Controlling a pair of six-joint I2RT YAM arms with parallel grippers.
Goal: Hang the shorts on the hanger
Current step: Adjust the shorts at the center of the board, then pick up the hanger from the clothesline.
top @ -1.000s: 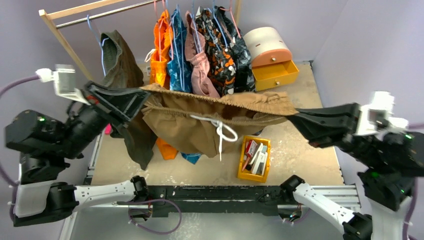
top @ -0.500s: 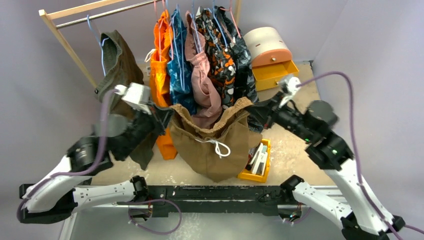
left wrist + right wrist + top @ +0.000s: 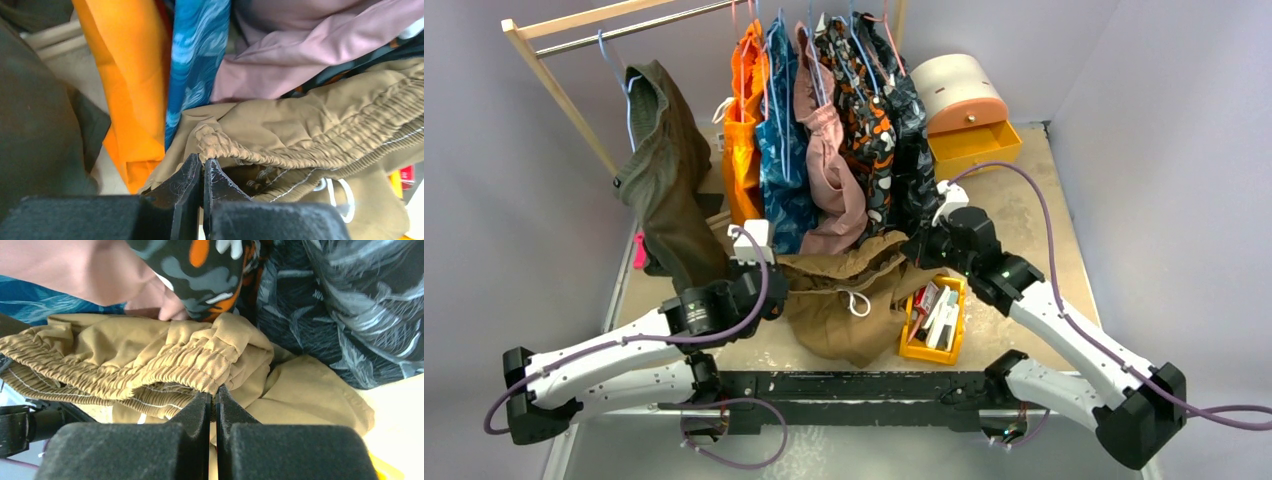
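Note:
The tan-brown shorts sag in a bunch low over the table, just in front of the hanging clothes, with the white drawstring showing. My left gripper is shut on the left end of the gathered waistband. My right gripper is shut on the right end of the waistband. In the wrist views, the left gripper and the right gripper each pinch the elastic edge. No bare light-blue hanger shows; the light-blue hangers on the rail carry other garments.
A wooden rail at the back holds a dark olive garment, orange shorts and several patterned garments. A yellow bin stands right of the shorts. A drawer unit stands at the back right.
Both arms have come down and inward. The shorts, stretched wide and high a second ago, now hang bunched and low between the grippers, which still hold the waistband.

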